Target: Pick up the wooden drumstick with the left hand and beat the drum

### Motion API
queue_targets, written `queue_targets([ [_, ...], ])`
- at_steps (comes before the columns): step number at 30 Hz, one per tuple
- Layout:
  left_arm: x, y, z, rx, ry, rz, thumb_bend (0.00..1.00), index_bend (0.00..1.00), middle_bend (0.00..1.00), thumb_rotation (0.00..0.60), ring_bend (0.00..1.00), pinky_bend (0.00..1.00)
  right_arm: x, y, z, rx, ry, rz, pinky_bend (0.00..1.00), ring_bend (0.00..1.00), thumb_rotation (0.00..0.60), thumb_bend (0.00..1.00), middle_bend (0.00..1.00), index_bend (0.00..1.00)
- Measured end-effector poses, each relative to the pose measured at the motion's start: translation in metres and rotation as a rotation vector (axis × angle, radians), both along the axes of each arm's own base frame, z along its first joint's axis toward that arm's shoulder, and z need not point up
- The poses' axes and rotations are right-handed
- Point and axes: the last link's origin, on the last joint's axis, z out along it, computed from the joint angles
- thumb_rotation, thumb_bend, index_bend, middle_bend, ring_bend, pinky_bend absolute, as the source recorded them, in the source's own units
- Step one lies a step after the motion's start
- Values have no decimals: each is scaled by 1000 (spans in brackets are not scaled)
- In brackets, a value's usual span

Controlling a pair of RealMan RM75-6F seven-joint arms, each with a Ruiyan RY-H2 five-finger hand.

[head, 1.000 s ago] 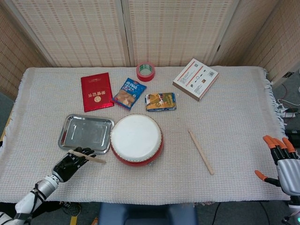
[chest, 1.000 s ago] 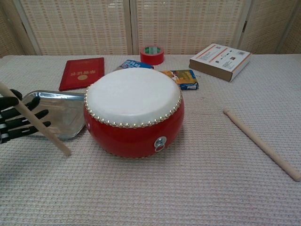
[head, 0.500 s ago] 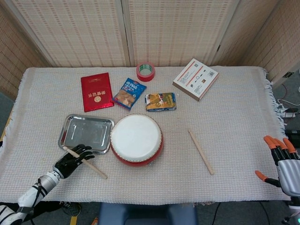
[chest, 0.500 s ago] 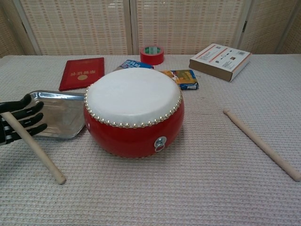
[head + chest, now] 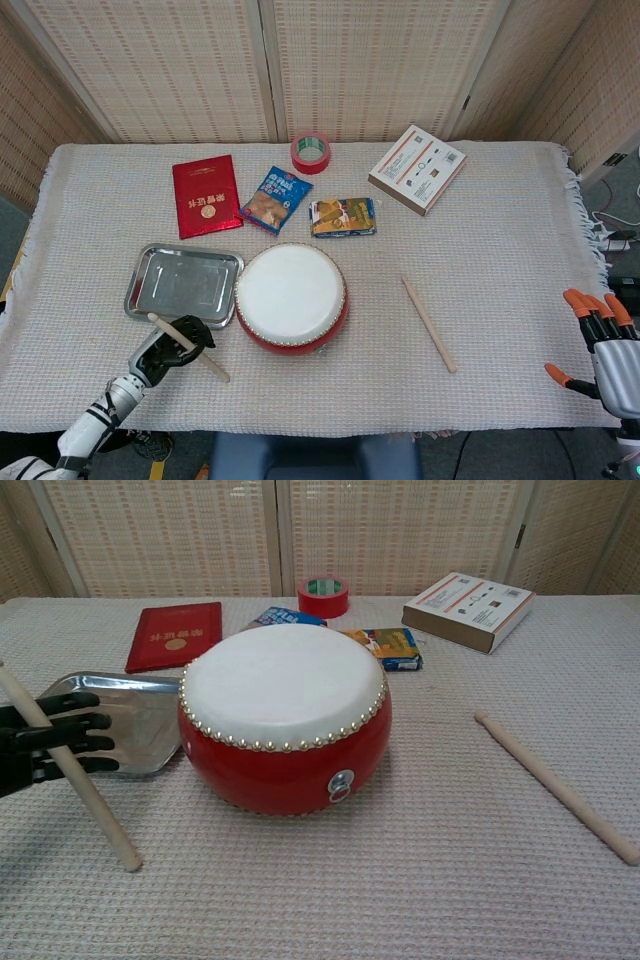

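Our black left robot hand [image 5: 45,742] grips a pale wooden drumstick [image 5: 70,774], fingers stretched out behind its shaft, tip seemingly resting on the woven surface [image 5: 400,880] left of the red round white-skinned drum [image 5: 285,715]. Next we should lift and swing it onto the drumhead.

From my chest view, the left hand [image 5: 45,742] is cut off at the picture's left edge — only its dark fingers show, and the upper end of the drumstick [image 5: 70,770] it holds runs out of frame there too. My right hand [image 5: 605,345] sits at the head view's lower right corner, its wrist cropped away. The print on the red booklet [image 5: 205,196] and the snack packets [image 5: 274,199] is too small for me to read.
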Motion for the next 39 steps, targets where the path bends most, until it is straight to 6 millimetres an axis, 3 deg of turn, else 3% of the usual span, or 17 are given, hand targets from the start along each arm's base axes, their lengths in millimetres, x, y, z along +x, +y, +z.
queue_targets([
  [11, 13, -20, -16, -13, 71, -99, 293, 526, 487, 600, 414, 362, 0, 0, 1, 0, -1, 7, 0, 0, 600, 37, 76, 0],
  [18, 15, -22, -21, -39, 72, -120, 229, 541, 505, 600, 420, 352, -1, 0, 2, -3, -3, 8, 0, 0, 600, 37, 76, 0],
  [26, 15, -21, -26, -35, 111, -133, 219, 630, 632, 600, 551, 447, -1, 0, 3, -11, -3, 15, 0, 0, 600, 37, 76, 0],
  [39, 20, -29, -41, -31, 187, -165, 219, 761, 757, 600, 663, 590, 0, 2, 5, -23, -1, 22, 0, 0, 600, 37, 77, 0],
])
